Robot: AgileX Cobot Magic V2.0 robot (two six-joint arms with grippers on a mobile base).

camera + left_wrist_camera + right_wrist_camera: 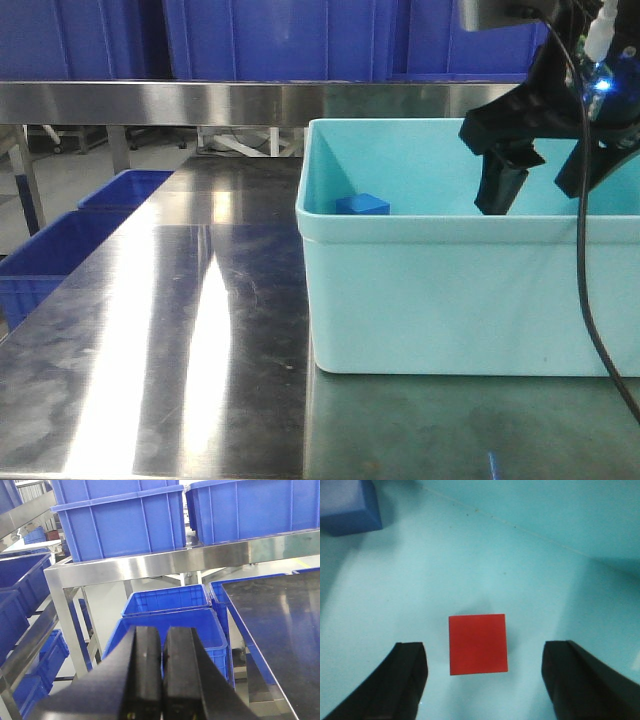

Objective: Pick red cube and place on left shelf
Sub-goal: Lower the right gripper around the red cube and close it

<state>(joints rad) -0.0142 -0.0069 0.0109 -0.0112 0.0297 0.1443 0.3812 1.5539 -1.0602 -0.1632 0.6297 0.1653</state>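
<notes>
The red cube lies on the floor of the light turquoise bin; the front view hides it behind the bin wall. My right gripper hangs open above it, one finger on each side of the cube, both apart from it. In the front view the right gripper reaches down into the bin at the right. The left gripper is shut with nothing between its fingers, out past the table's left side. A steel shelf runs along the back.
A blue cube sits in the bin's left part, also the blue cube at top left of the right wrist view. Blue crates stand beside the steel table on the left; more blue crates stack on the shelf.
</notes>
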